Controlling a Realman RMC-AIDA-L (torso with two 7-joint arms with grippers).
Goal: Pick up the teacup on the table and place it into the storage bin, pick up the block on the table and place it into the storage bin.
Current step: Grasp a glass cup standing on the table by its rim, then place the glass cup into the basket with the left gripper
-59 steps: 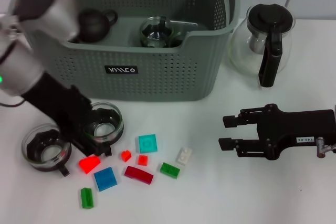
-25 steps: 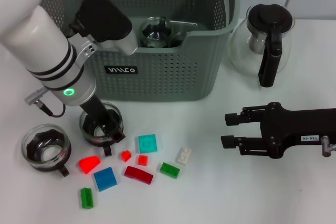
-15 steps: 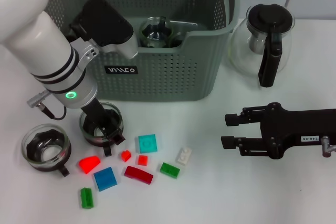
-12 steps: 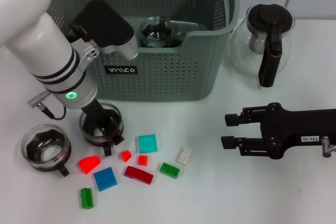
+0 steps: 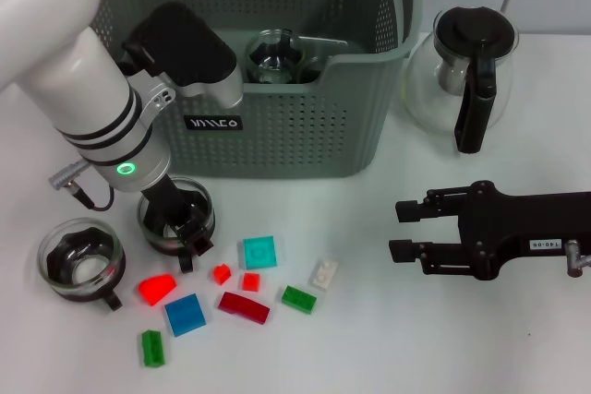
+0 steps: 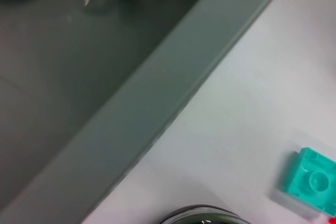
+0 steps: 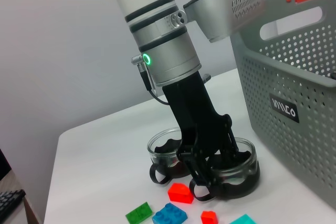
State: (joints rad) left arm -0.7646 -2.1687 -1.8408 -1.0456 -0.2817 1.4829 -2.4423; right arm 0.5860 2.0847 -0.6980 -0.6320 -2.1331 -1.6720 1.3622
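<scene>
A glass teacup point(image 5: 152, 225) with a black base stands on the table in front of the grey storage bin point(image 5: 277, 126). My left gripper point(image 5: 185, 228) reaches down from above and is closing on its rim; the right wrist view shows the gripper point(image 7: 207, 169) at the cup point(image 7: 242, 167). A second teacup point(image 5: 78, 265) stands to the left. Several small blocks lie in front of the cups, among them a teal block point(image 5: 259, 252), a red one point(image 5: 157, 288) and a blue one point(image 5: 186, 314). My right gripper point(image 5: 399, 231) is open and empty at the right.
A glass teapot with a black handle point(image 5: 466, 71) stands right of the bin. A glass cup point(image 5: 274, 55) lies inside the bin. The left wrist view shows the bin wall point(image 6: 131, 129) and the teal block point(image 6: 310, 182).
My left arm lowered its gripper onto the teacup nearer the bin. In the last half second the cup shifted slightly left. The right arm has not moved.
</scene>
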